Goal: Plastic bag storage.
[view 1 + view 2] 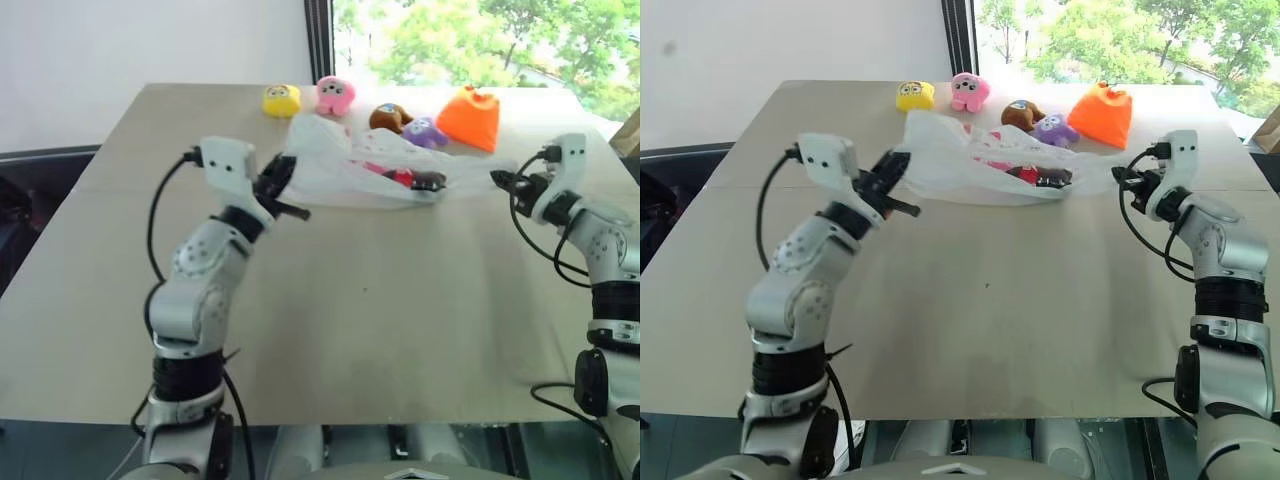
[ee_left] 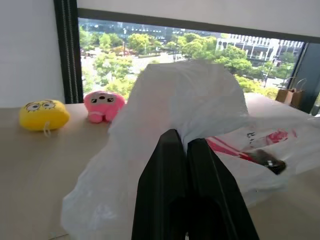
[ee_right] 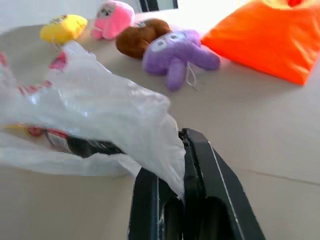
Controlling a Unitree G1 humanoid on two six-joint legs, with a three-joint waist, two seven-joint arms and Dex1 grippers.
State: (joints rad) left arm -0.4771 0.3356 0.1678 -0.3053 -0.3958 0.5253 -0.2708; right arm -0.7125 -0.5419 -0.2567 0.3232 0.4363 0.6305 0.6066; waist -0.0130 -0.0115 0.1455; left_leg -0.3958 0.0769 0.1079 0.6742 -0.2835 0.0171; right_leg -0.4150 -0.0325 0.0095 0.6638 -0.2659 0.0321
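The plastic bag point(image 1: 350, 165), thin, white and translucent with red print, is stretched above the far middle of the table between my two grippers. My left gripper point(image 1: 283, 176) is shut on the bag's left end; in the left wrist view its black fingers point(image 2: 172, 170) pinch the film point(image 2: 185, 105). My right gripper point(image 1: 500, 181) is shut on the bag's right end, with plastic point(image 3: 125, 120) bunched between its fingers point(image 3: 200, 160). A dark and red object point(image 1: 415, 180) shows through the bag near its right side.
Plush toys stand along the table's far edge: a yellow one point(image 1: 281, 100), a pink one point(image 1: 335, 95), a brown one point(image 1: 388, 117), a purple one point(image 1: 425, 132) and an orange pouch point(image 1: 470, 118). The table point(image 1: 380, 310) is bare in its near half.
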